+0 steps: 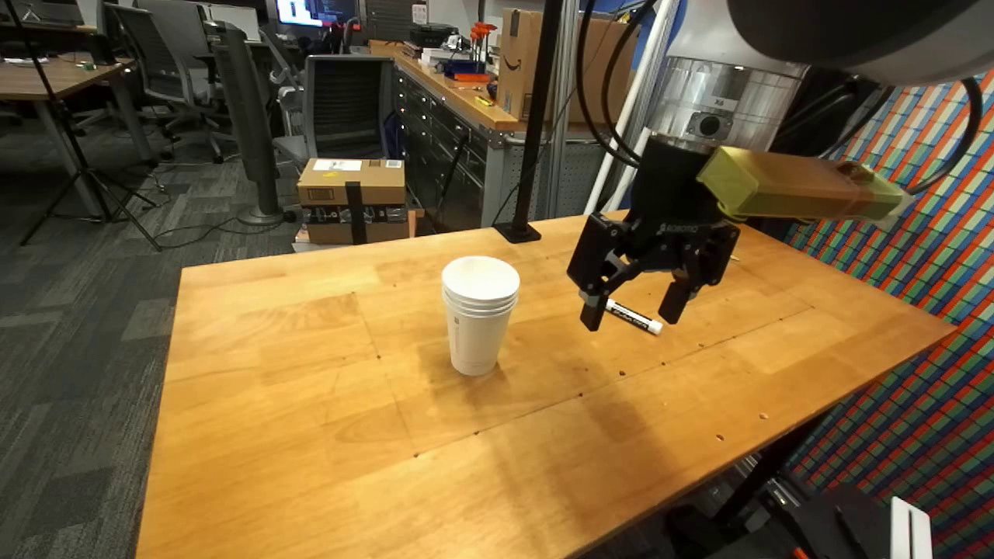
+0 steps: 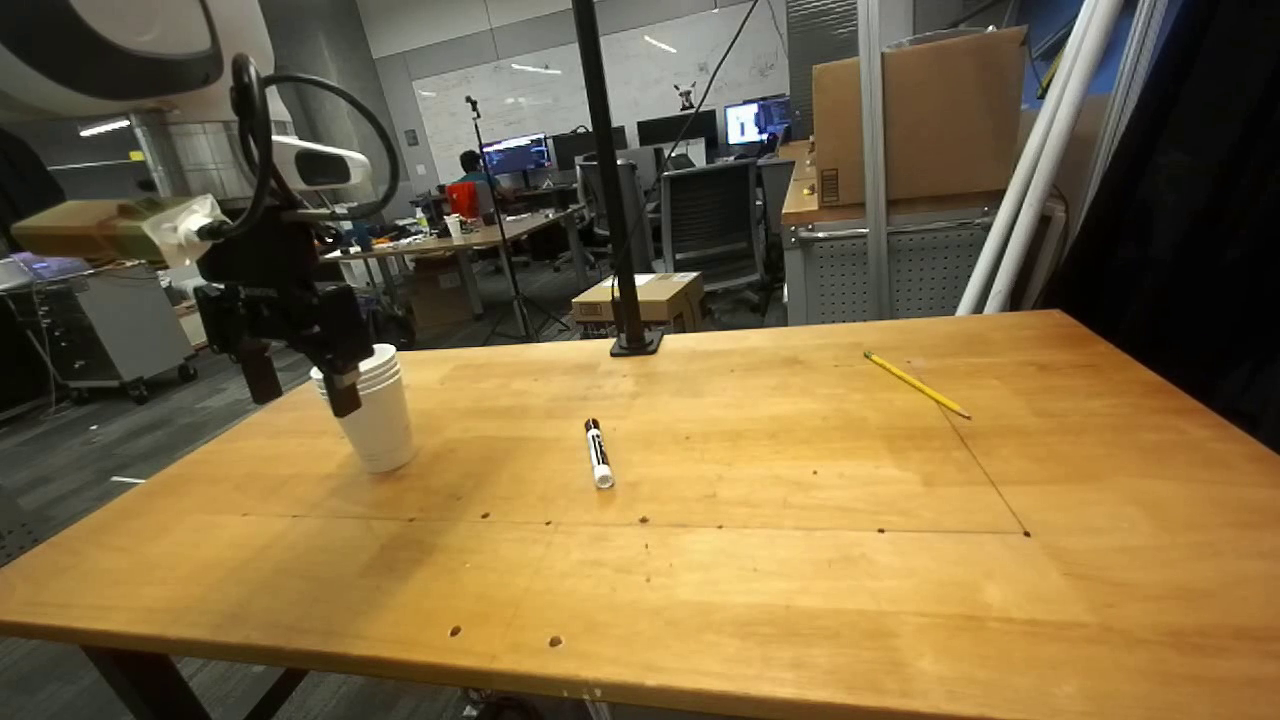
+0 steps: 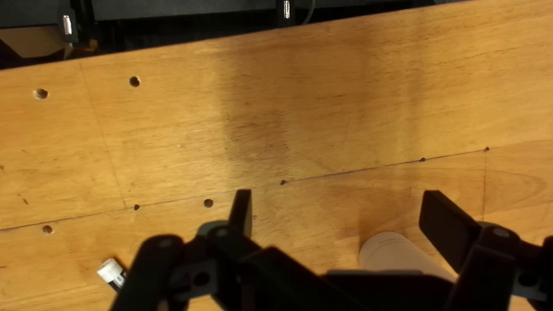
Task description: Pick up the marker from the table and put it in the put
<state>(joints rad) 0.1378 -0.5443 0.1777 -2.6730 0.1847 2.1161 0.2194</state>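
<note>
A white marker with a black label (image 1: 635, 317) lies on the wooden table (image 1: 311, 419); it also shows in an exterior view (image 2: 598, 455). Its white end (image 3: 110, 271) shows at the lower left of the wrist view, the rest hidden by a finger. A stack of white paper cups (image 1: 478, 330) stands upright on the table, also in an exterior view (image 2: 380, 430) and partly in the wrist view (image 3: 395, 255). My gripper (image 1: 631, 317) is open and empty above the table. In the wrist view the fingers (image 3: 337, 196) are wide apart, with the cups' lower part showing between them.
A yellow pencil (image 2: 918, 385) lies on the table, beyond the marker from the cups. A black post (image 2: 605, 170) stands on a base plate at a table edge. Cardboard boxes (image 1: 353, 202) and chairs are on the floor beyond the table.
</note>
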